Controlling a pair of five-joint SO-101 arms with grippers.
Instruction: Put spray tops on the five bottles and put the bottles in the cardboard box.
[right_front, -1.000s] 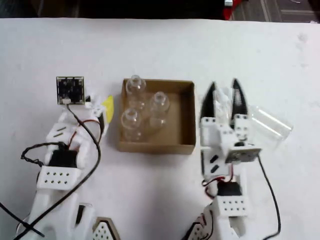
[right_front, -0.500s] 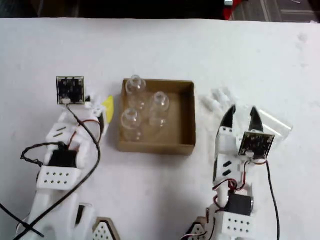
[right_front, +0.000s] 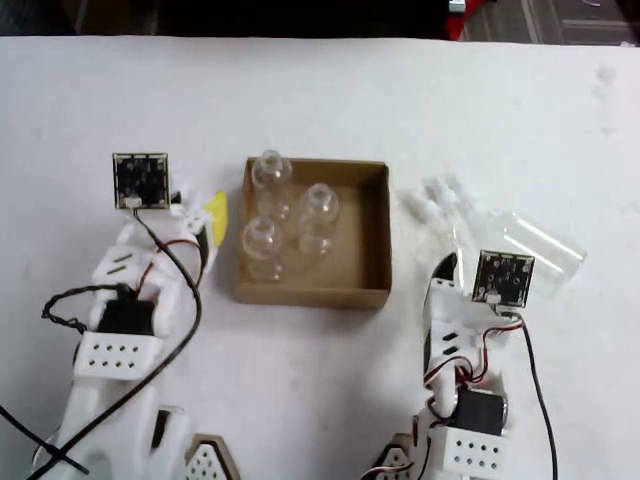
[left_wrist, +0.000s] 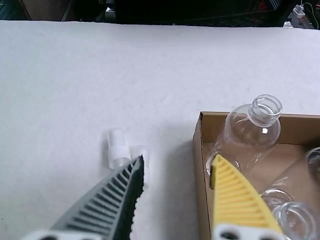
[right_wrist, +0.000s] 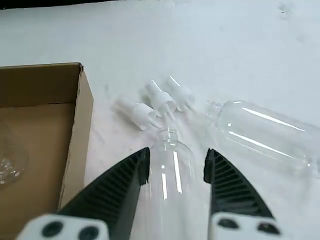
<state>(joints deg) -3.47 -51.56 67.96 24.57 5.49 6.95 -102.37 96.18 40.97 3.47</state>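
To the right of the cardboard box: my right gripper sits over a bottle lying on the table. Its jaws are apart, one on each side of the bottle, and as far as I can judge they are not pinching it.
Second loose bottle: lies just beside the first, also with a bare neck.
Spray tops: three lie together near the neck of the straddled bottle.
Inside the box: three upright bottles with open necks and no tops.
Left gripper: holds nothing, jaws spread, just outside the box wall, with two small caps on the table near it.
Step in hand: I judge this to be the pickup of the fourth bottle.
Next move: I need to close squarely on the round body so it cannot roll away. Then I stand it up so a top can go on.
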